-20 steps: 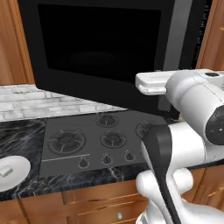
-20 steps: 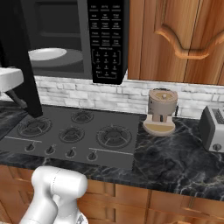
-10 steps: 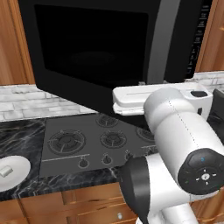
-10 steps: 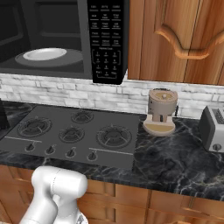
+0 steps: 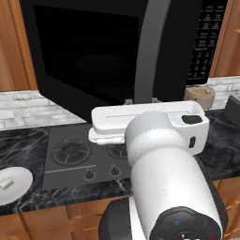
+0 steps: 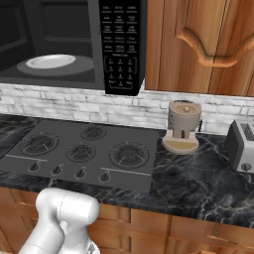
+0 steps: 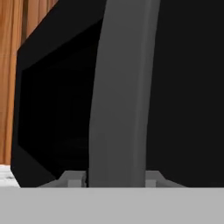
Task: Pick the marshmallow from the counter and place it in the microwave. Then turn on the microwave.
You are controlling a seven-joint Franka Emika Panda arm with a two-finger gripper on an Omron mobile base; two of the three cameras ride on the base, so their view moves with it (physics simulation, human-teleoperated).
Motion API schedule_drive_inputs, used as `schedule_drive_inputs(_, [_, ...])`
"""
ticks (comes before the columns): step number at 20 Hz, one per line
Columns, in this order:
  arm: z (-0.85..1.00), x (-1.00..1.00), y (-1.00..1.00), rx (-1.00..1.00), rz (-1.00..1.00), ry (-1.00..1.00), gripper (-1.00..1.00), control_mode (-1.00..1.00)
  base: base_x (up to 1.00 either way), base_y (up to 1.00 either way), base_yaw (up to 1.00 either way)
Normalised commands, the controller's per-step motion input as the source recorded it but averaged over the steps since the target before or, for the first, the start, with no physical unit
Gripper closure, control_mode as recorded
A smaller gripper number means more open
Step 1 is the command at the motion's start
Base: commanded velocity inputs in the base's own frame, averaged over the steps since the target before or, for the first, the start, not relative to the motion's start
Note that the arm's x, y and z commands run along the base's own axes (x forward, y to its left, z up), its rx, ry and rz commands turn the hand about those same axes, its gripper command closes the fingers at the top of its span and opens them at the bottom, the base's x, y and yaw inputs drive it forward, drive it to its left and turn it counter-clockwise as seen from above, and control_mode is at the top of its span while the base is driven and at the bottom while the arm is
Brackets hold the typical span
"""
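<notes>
The gripper [image 7: 114,180] is closed about the grey handle strip of the microwave [image 5: 93,51] door. The marshmallow [image 5: 6,183] lies on the plate [image 5: 18,176] — at the counter [image 5: 28,140] left end, its long axis slanting toward the backsplash.

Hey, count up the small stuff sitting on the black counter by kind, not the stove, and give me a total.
Plates: 1, white plate
Marshmallows: 1, the marshmallow on that plate
Grinder-like appliances: 1, beige appliance
Toasters: 1, toaster
Total: 4
</notes>
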Motion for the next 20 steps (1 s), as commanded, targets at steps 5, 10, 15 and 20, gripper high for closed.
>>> schedule_drive_inputs(5, [0.0, -0.48, -0.02, 0.0, -0.11, 0.0, -1.0, -1.0, 0.0, 0.0, 0.0])
schedule_drive_inputs(10, [0.0, -0.55, -0.02, 0.0, -0.07, -0.02, -1.0, -1.0, 0.0, 0.0, 0.0])
schedule_drive_inputs(15, [0.08, -0.81, -0.19, 0.0, -0.01, -0.01, -1.0, -1.0, 0.0, 0.0, 0.0])
schedule_drive_inputs(20, [0.04, -0.44, -0.73, 0.11, 0.03, 0.07, -1.0, -1.0, 0.0, 0.0, 0.0])
